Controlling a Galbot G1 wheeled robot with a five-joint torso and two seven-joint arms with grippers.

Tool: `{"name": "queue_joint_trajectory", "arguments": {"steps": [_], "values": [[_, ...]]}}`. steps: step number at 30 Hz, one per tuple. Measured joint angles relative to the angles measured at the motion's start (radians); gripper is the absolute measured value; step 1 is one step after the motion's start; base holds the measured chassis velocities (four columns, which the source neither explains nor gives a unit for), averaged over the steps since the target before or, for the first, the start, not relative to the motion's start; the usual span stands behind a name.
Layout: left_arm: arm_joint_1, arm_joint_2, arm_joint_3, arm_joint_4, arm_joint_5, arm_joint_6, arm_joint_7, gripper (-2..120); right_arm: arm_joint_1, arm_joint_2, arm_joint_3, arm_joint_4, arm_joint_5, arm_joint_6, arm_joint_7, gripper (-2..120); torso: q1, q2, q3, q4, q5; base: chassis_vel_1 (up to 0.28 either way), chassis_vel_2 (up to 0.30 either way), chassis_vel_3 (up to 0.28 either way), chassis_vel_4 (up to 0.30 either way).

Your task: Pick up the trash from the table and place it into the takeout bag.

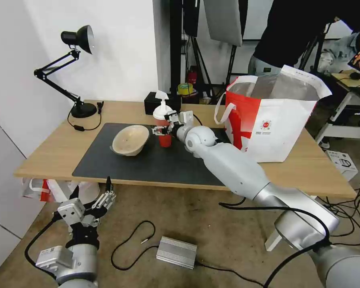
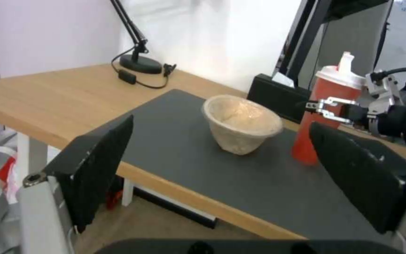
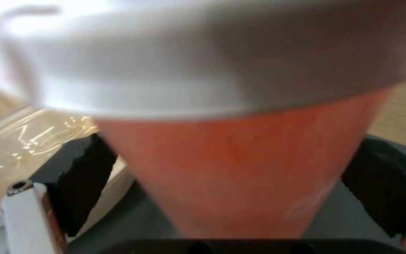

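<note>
The red drink cup (image 1: pixel 164 127) stands upright on the dark mat (image 1: pixel 148 164) of the worktop (image 1: pixel 56 150), the beige bowl (image 1: pixel 130 139) at its 9 o'clock. It is straddled by the right gripper (image 1: pixel 163 130), pads spread wide beside the cup, apparently for a side grasp. The takeout bag (image 1: pixel 276 124) is kept open at 3 o'clock. The left gripper (image 1: pixel 102 202) is parked in front of the worktop, spread wide.

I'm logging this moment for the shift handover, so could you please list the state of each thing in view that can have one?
Red drink cup: upright on the grey mat, lid on, between the right pincer's fingers.
Beige bowl: upright on the mat, empty.
Takeout bag: upright on the table, mouth open.
Desk lamp: standing, unlit.
Right pincer: open around the cup, pads not yet touching.
Left pincer: open, held in front of the table edge.
</note>
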Motion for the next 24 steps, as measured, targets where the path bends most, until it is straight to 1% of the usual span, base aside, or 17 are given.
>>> {"name": "queue_joint_trajectory", "arguments": {"steps": [8, 9, 10, 11, 12, 13, 15, 16, 18, 20, 21, 24], "values": [[0.002, -0.001, 0.0, 0.0, -0.001, 0.0, 0.002, 100, 0.006, -0.004, 0.002, -0.022, -0.004, 0.013, -0.018, 99, 0.0, 0.0, 0.0, -0.0001, 0.0, 0.0, 0.0, 0.0, 0.0], [-0.001, 0.0, -0.001, 0.002, -0.002, 0.0, 0.002, 100, 0.006, -0.005, 0.005, -0.027, -0.005, 0.019, -0.03, 93, 0.0, 0.0, 0.0, -0.0001, 0.0, 0.0, 0.0, 0.0, 0.0], [-0.001, 0.0, -0.001, 0.002, -0.002, 0.0, 0.002, 100, 0.006, -0.005, 0.005, -0.027, -0.005, 0.019, -0.03, 93, 0.0, 0.0, 0.0, -0.0001, 0.0, 0.0, 0.0, 0.0, 0.0], [-0.004, 0.001, -0.001, 0.005, -0.004, 0.0, 0.002, 100, 0.004, -0.007, 0.005, -0.027, -0.005, 0.027, -0.049, 87, 0.0, 0.0, 0.0, -0.0001, 0.0, 0.0, 0.0, 0.0, 0.0], [-0.004, 0.001, -0.001, 0.005, -0.004, 0.0, 0.002, 100, 0.004, -0.007, 0.005, -0.027, -0.005, 0.027, -0.049, 87, 0.0, 0.0, 0.0, -0.0001, 0.0, 0.0, 0.0, 0.0, 0.0], [-0.006, 0.002, 0.0, 0.007, -0.005, 0.0, 0.002, 100, 0.0, -0.007, 0.005, -0.027, -0.005, 0.031, -0.055, 80, 0.0, 0.0, 0.0, -0.0001, 0.0, 0.0, 0.0, 0.0, 0.0], [-0.009, 0.006, -0.001, 0.008, -0.009, 0.0, 0.003, 100, -0.002, -0.006, 0.007, -0.028, -0.006, 0.033, -0.061, 72, 0.0, 0.0, 0.0, -0.0001, 0.0, 0.0, 0.0, 0.0, 0.0], [-0.009, 0.006, -0.001, 0.008, -0.009, 0.0, 0.003, 100, -0.002, -0.006, 0.007, -0.028, -0.006, 0.033, -0.061, 72, 0.0, 0.0, 0.0, -0.0001, 0.0, 0.0, 0.0, 0.0, 0.0], [-0.009, 0.008, -0.001, 0.008, -0.01, 0.0, 0.003, 100, -0.003, -0.006, 0.008, -0.028, -0.005, 0.032, -0.064, 65, 0.0, 0.0, 0.0, -0.0001, 0.0, 0.0, 0.0, 0.0, 0.0], [-0.009, 0.009, -0.001, 0.009, -0.011, 0.0, 0.003, 100, -0.001, -0.006, 0.009, -0.028, -0.002, 0.03, -0.066, 53, 0.0, 0.0, 0.0, -0.0001, 0.0, 0.0, 0.0, 0.0, 0.0], [-0.009, 0.009, -0.001, 0.009, -0.011, 0.0, 0.003, 100, -0.001, -0.006, 0.009, -0.028, -0.002, 0.03, -0.066, 53, 0.0, 0.0, 0.0, -0.0001, 0.0, 0.0, 0.0, 0.0, 0.0], [-0.012, 0.01, 0.001, 0.012, -0.011, 0.001, 0.003, 100, 0.004, -0.007, 0.013, -0.027, 0.0, 0.029, -0.067, 41, 0.0, 0.0, 0.0, 0.0, 0.0, 0.0, 0.0, 0.0, 0.0]]}}
